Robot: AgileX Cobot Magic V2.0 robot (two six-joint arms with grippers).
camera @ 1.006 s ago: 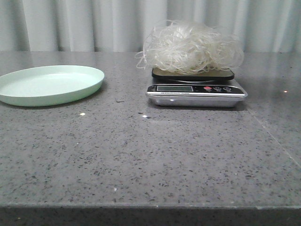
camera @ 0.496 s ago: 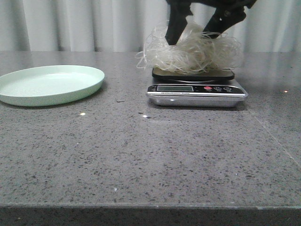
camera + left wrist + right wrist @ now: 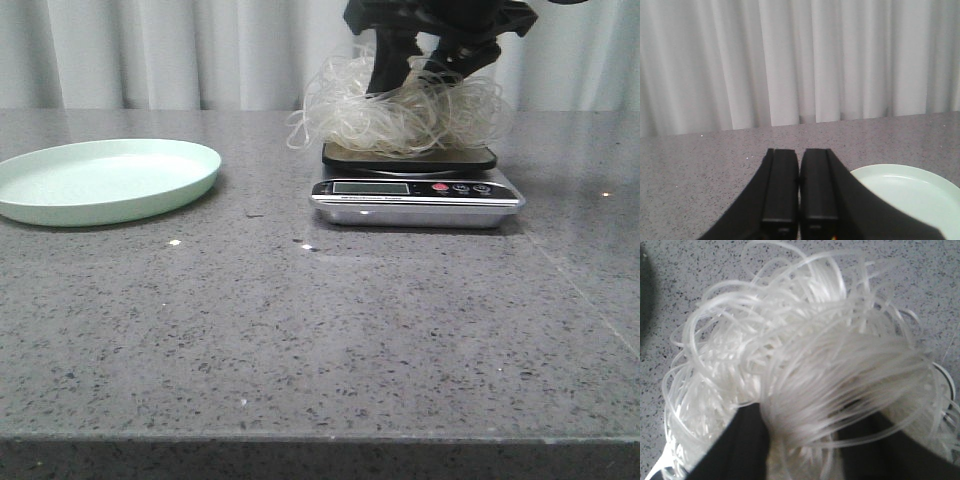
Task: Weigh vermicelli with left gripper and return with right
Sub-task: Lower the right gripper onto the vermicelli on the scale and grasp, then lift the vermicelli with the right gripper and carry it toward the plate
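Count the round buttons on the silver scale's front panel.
3 visible on the silver digital scale, right of its display: one red round button, then two dark round buttons. None look hidden.

The vermicelli is translucent whitish. The scale beneath it is silver with a black platform and a red button. Left of the scale, the plate is pale green. The table is grey, speckled dark and white. Both grippers' fingers are black.
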